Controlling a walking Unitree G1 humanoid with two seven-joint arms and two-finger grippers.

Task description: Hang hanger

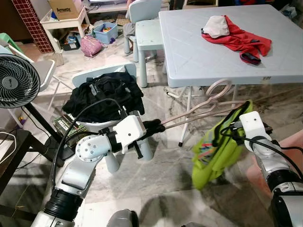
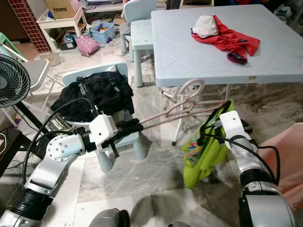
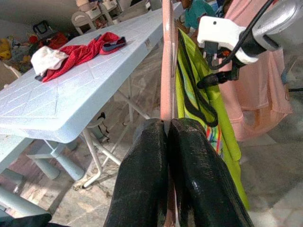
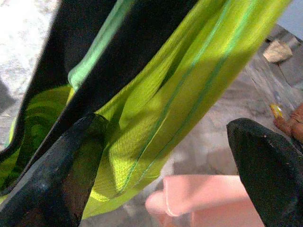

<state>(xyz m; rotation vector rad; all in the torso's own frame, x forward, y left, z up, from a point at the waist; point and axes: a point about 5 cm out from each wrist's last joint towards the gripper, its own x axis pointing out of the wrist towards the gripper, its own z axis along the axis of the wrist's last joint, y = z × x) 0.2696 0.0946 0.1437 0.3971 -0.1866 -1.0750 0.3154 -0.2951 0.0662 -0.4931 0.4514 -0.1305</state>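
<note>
My left gripper (image 1: 158, 125) is shut on one end of a pink hanger (image 1: 199, 112), held about level and pointing right. The hanger's hook (image 1: 220, 87) curls up just below the table's front edge. A lime-green garment (image 1: 215, 151) with black trim hangs from the hanger's far end. My right gripper (image 4: 165, 125) is open beside that garment, with the green fabric (image 4: 165, 90) lying between and ahead of its fingers. In the left wrist view the two fingers (image 3: 142, 179) pinch the pink hanger (image 3: 166, 61), and the right gripper (image 3: 213, 80) is beyond it.
A light-blue table (image 1: 213, 56) stands right behind the hanger, with red clothing (image 1: 241, 40) on top. A small chair piled with black clothes (image 1: 106, 97) sits front left, next to a fan (image 1: 16, 80). A pink plastic chair stands at the far right.
</note>
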